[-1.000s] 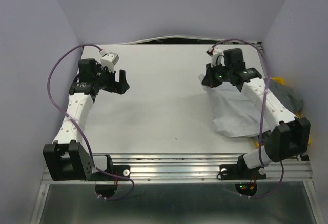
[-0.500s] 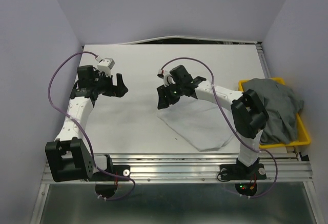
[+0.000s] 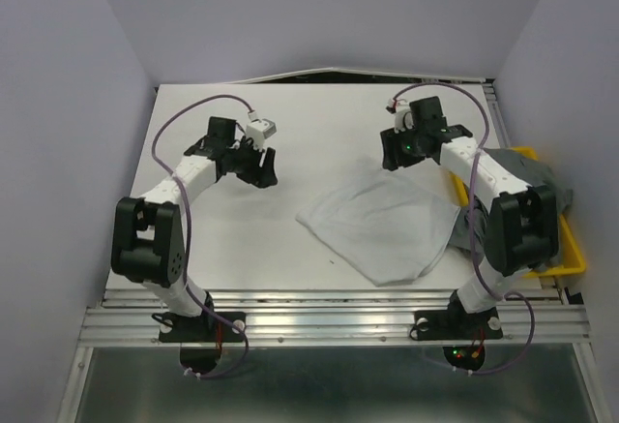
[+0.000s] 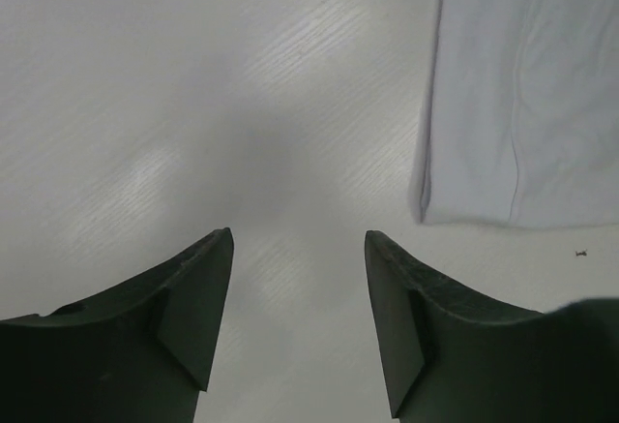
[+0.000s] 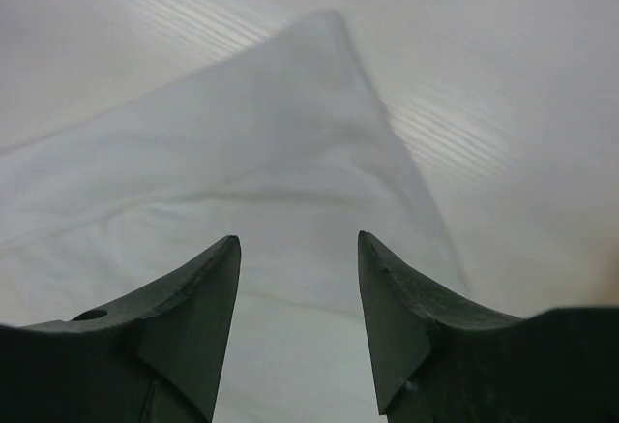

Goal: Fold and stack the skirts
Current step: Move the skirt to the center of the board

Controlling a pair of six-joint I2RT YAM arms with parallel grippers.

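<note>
The right gripper (image 5: 298,241) hangs with jaws parted and empty just above a pointed corner of the white skirt (image 3: 382,225), thin smooth cloth lying flat with soft creases. The left gripper (image 4: 298,239), jaws likewise apart and empty, hovers over the matte table (image 4: 193,104), with the skirt's hemmed edge ahead to its right. Crumpled grey skirts (image 3: 532,176) are heaped in the yellow plastic tray (image 3: 573,254).

No lettering, label, brand or number could be read anywhere: not on the white skirt (image 3: 382,225), the yellow tray (image 3: 559,270) or the table (image 3: 309,123).
</note>
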